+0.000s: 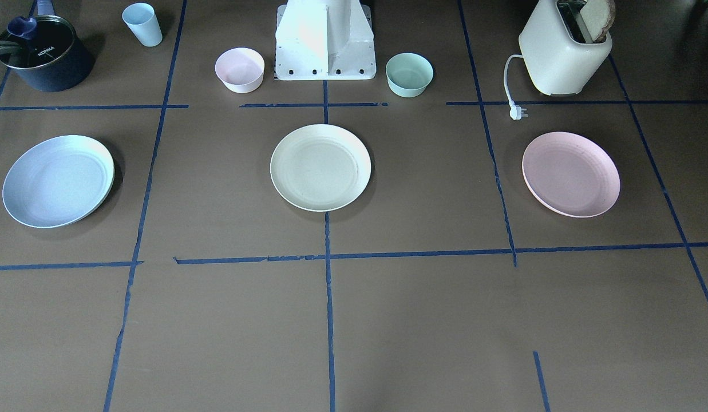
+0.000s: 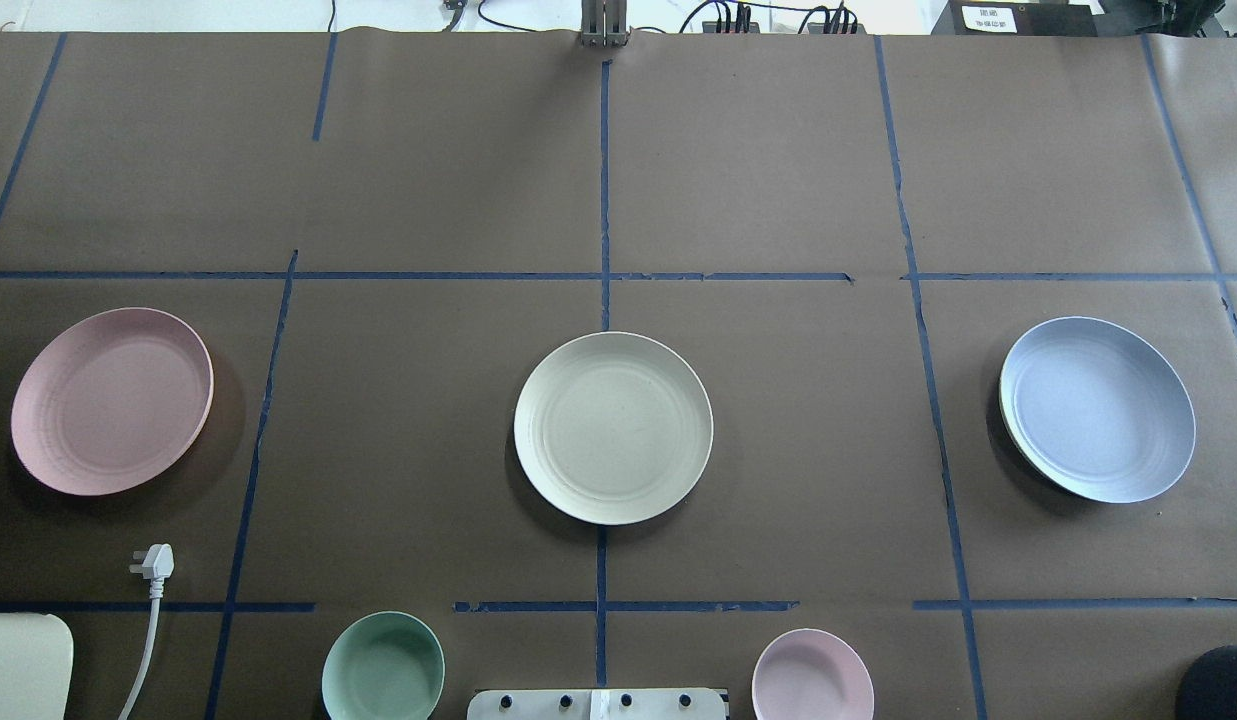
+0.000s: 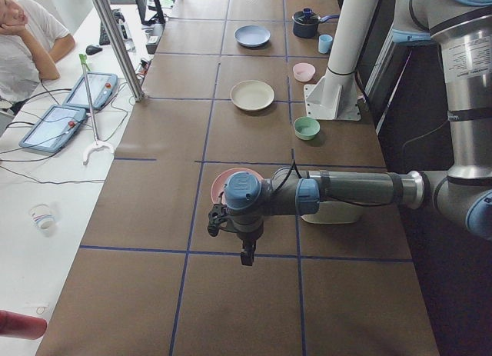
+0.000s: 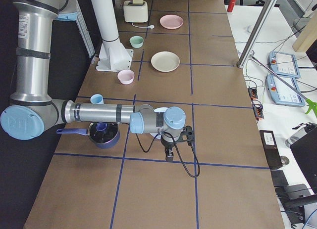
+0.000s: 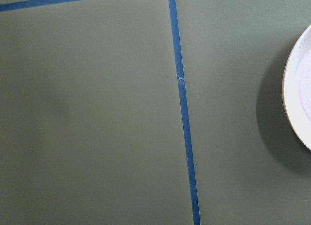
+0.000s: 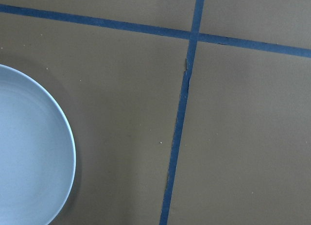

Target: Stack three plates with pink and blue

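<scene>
Left jaws and right jaws show only in the side views, each hanging under a wrist above the tabletop [image 2: 778,150]. Whether they are spread or pressed together cannot be told. The left arm [image 3: 354,191] stretches out level, its wrist above the pink plate [image 2: 111,400]. The right arm [image 4: 99,113] does the same above the blue plate [image 2: 1098,408] and hides most of it in that side view.

All three plates are round, shallow and matte, equal in size, with faint rings inside the rim. They lie well apart in one row, none stacked. The cream plate [image 2: 613,428] sits straight in front of the base [image 1: 325,46], across a tape line [image 2: 604,200]. The pink plate lies far to the base's left and the blue plate far to its right. Each rests flat with its hollow side up. Being round, they have no long axis and point no way. A thin greenish edge shows under the blue plate's rim on the side toward the base; what it is cannot be told.

Just beside the base stand a green bowl [image 1: 409,74] on its left and a pink bowl [image 1: 240,70] on its right. Farther left of the base is a toaster [image 1: 562,48] holding bread, its plug [image 1: 518,111] lying loose. Farther right are a cup [image 1: 142,24] and a lidded pot [image 1: 42,54].
</scene>
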